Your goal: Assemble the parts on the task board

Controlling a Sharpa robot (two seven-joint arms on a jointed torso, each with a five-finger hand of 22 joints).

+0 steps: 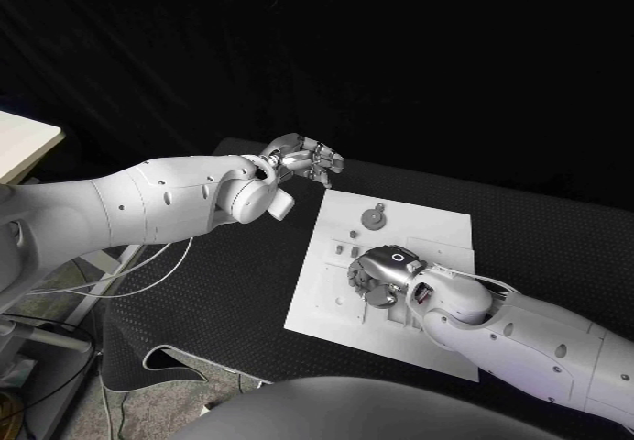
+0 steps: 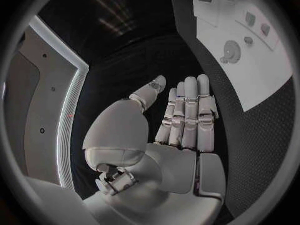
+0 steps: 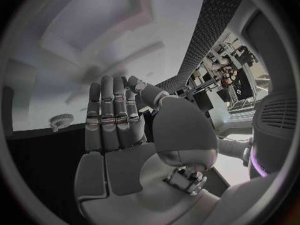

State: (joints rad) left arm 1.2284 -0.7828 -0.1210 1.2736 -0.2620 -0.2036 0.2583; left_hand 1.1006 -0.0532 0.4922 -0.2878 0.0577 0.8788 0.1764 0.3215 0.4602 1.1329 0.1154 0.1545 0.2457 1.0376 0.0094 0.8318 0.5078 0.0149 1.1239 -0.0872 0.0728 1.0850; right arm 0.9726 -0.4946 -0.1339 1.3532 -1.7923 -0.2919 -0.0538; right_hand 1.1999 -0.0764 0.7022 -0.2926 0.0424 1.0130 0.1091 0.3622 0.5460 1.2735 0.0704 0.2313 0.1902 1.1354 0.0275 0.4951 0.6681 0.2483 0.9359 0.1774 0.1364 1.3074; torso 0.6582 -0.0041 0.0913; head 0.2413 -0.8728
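The white task board (image 1: 436, 229) lies in the middle of the black mat. A round grey part (image 1: 376, 218) sits near its far edge, and three small parts (image 1: 346, 249) lie toward its left side. My right hand (image 1: 377, 275) hovers over the board's middle; in the right wrist view its fingers (image 3: 112, 110) are bent, with the round part (image 3: 60, 120) beyond them. My left hand (image 1: 301, 158) hangs over the mat off the board's far left corner. Its fingers (image 2: 187, 110) are stretched out with nothing in them, and the board (image 2: 262, 80) and round part (image 2: 232, 51) lie off to one side.
The black mat (image 1: 198, 302) covers the table, with a curled front edge at the near left. A pale tabletop corner (image 1: 20, 142) stands at the far left, and white cables (image 1: 125, 275) hang under my left arm.
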